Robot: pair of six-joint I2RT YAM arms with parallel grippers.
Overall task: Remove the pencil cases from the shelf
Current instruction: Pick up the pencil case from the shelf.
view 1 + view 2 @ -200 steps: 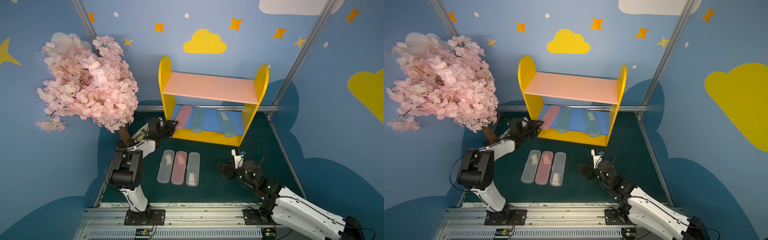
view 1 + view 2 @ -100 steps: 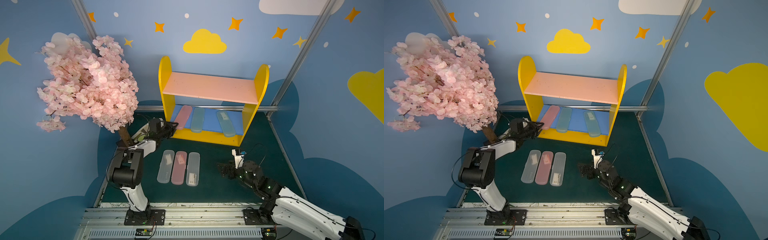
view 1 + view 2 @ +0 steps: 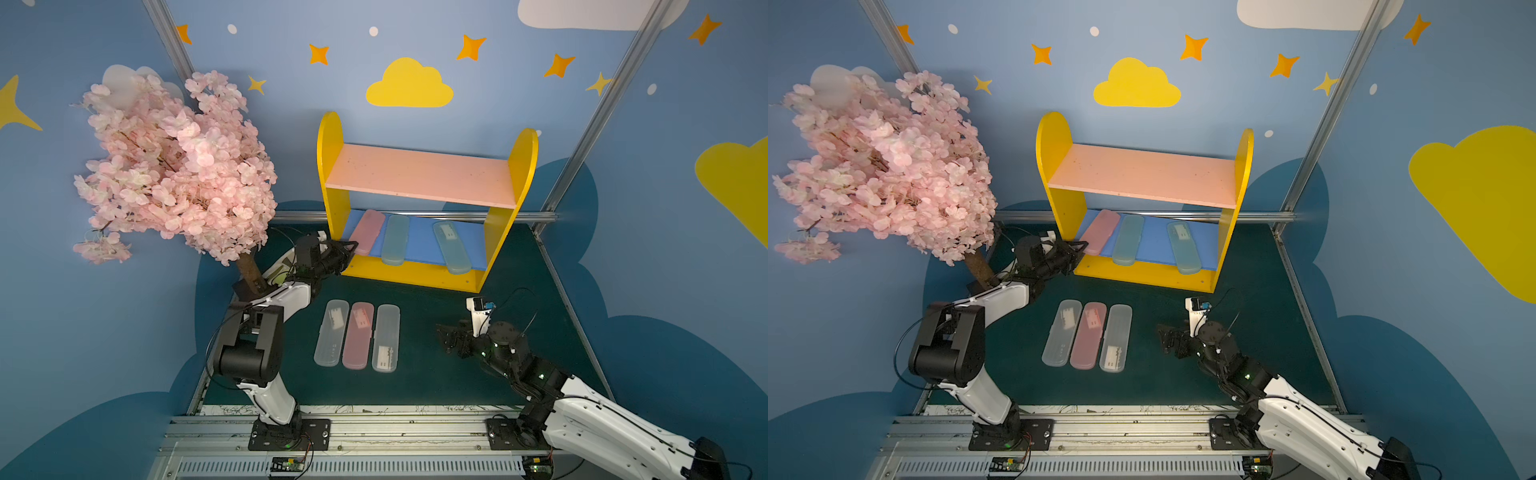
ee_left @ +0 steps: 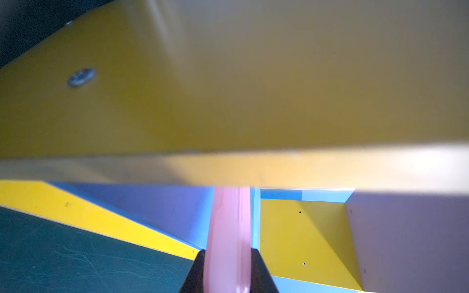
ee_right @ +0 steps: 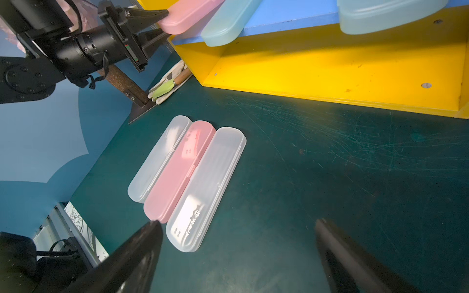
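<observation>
The shelf [image 3: 419, 270] stands at the back with three pencil cases on its blue lower board [image 3: 419, 245]: a pink case [image 3: 368, 228], a pale blue one [image 3: 395, 239] and a labelled pale blue one [image 3: 451, 247]. My left gripper [image 3: 351, 248] is shut on the pink case's near end, which overhangs the board. In the left wrist view the pink case [image 4: 228, 228] sits between the two black fingers [image 4: 258, 271]. Two frosted cases [image 3: 331, 332] [image 3: 386, 337] and a pink one [image 3: 358, 334] lie side by side on the table. My right gripper [image 3: 446, 336] hovers open to their right, holding nothing.
A pink blossom tree [image 3: 174, 166] stands at the back left, its trunk [image 3: 249, 270] just behind my left arm. A beige glove with a green trowel [image 5: 167, 83] lies by the shelf's left foot. Blue walls close in both sides, and a metal rail [image 3: 374, 428] runs along the front.
My left gripper's jaws have closed onto the near end of the pink case on the lower board. The right arm has barely moved.
</observation>
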